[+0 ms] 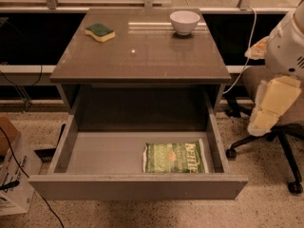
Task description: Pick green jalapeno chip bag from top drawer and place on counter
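The green jalapeno chip bag (pixel 176 157) lies flat in the open top drawer (pixel 137 186), at the front right of its grey floor, with white "Kettle" lettering on its right end. The counter (pixel 142 56) is the glossy grey-brown tabletop above the drawer. My gripper (pixel 271 107) hangs on the white arm at the right edge of the view. It is beside the cabinet, to the right of and above the drawer, apart from the bag and holding nothing that I can see.
A green-and-yellow sponge (pixel 99 32) lies at the counter's back left and a white bowl (pixel 185 21) at its back right. An office chair (pixel 280 141) stands right of the cabinet, below my arm. A cardboard box (pixel 12 175) and cables are on the floor at the left.
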### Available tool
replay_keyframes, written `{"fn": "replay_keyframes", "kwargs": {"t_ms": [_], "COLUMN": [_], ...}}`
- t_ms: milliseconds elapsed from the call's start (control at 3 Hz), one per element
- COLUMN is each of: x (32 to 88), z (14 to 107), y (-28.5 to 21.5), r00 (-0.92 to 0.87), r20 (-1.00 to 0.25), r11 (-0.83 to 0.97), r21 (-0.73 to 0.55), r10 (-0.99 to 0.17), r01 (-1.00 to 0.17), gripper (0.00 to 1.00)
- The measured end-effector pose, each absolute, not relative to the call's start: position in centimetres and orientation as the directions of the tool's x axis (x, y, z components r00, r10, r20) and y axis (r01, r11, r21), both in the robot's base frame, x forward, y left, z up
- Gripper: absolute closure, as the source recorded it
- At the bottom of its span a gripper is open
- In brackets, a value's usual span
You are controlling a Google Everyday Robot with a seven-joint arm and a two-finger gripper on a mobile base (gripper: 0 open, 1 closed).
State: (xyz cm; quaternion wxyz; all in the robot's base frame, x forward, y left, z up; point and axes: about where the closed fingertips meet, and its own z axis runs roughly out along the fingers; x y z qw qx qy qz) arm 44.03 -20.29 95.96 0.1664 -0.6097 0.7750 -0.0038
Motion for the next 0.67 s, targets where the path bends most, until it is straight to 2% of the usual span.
{"fn": "replay_keyframes", "kwargs": {"t_ms": [667], "x": [46.1], "z": [90.1], "y": [-18.2], "r00": [-0.156], "r20": [-0.344], "r11": [0.215], "r21": [-0.14], "r10": [-0.926], "r01": [-0.967], "gripper": [0.0]}}
